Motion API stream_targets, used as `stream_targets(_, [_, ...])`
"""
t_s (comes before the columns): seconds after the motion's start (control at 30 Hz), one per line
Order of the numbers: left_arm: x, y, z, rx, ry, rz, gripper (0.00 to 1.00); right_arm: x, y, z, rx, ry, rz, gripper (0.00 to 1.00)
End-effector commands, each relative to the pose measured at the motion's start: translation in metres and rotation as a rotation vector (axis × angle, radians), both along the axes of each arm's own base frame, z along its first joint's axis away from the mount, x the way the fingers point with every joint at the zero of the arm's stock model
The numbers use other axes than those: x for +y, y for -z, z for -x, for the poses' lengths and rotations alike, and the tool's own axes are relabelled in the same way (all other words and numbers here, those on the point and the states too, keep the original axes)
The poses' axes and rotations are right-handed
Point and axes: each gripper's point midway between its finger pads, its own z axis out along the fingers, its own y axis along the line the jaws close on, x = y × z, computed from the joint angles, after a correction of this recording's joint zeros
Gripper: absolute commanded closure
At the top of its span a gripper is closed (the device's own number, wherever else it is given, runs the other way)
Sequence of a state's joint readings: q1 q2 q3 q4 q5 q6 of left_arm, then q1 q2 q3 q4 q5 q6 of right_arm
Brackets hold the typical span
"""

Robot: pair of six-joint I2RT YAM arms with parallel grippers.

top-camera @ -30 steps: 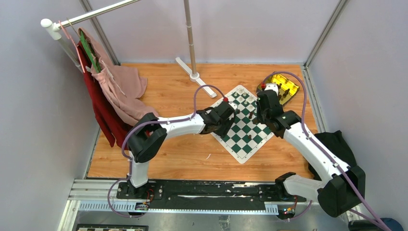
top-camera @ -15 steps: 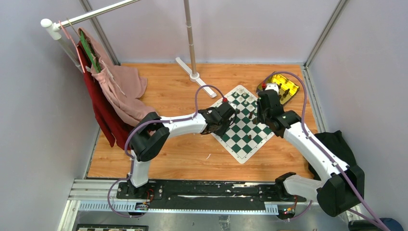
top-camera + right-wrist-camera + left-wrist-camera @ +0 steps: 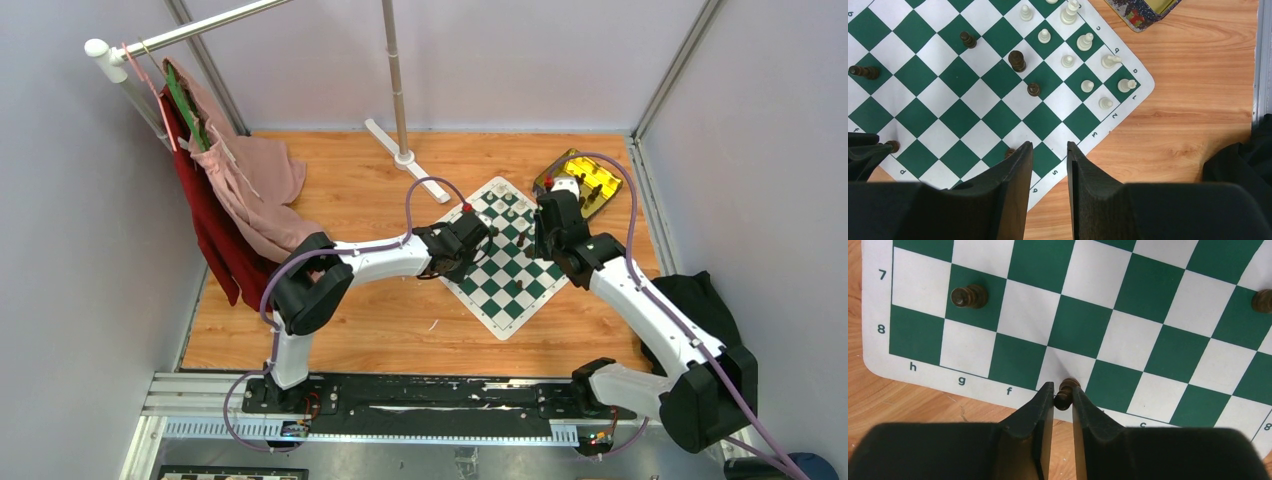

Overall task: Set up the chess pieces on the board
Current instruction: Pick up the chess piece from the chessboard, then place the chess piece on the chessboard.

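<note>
A small dark brown chess piece [image 3: 1067, 386] was at the edge of the flat green-and-white checked board [image 3: 1128, 330], just beside the letter f, pinched between the black fingers of the left gripper [image 3: 1062, 394]. Cream-white pieces [image 3: 1085, 41] crowded one corner and other dark pieces [image 3: 1017, 60] stood scattered on the board, which lay diamond-wise on the wooden table [image 3: 380, 190]. The right gripper [image 3: 1049, 150] hovered over the board's edge, its fingers slightly parted and empty.

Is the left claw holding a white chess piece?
No, the piece between the left gripper's fingers is dark brown, not white.
</note>
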State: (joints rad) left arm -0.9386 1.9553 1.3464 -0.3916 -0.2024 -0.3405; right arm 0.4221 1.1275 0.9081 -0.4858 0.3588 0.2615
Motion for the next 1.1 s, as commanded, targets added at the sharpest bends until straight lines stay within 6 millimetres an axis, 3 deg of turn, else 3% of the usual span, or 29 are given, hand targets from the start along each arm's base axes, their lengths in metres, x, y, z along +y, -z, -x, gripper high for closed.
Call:
stream_targets(0.0, [-0.007, -0.002, 0.002, 0.009, 0.002, 0.017, 0.81, -0.007, -0.002, 0.003, -0.010, 0.010, 0.003, 0.65])
stream_targets(0.3, [0.000, -0.025, 0.004, -0.007, -0.025, 0.025, 0.98, -0.006, -0.004, 0.002, -0.015, 0.009, -0.002, 0.65])
stream_targets(0.57, [0.014, -0.067, -0.012, -0.101, -0.091, -0.011, 1.00, -0.003, -0.005, -0.001, -0.012, 0.007, -0.011, 0.65])
stream_targets(0.73, [0.023, -0.088, -0.031, -0.144, -0.138, -0.016, 1.00, -0.002, -0.006, -0.003, -0.009, 0.004, -0.013, 0.65])
stream_targets(1.07, [0.057, -0.099, -0.097, -0.141, -0.279, 0.047, 1.00, 0.002, -0.007, -0.009, -0.001, -0.001, -0.011, 0.65])
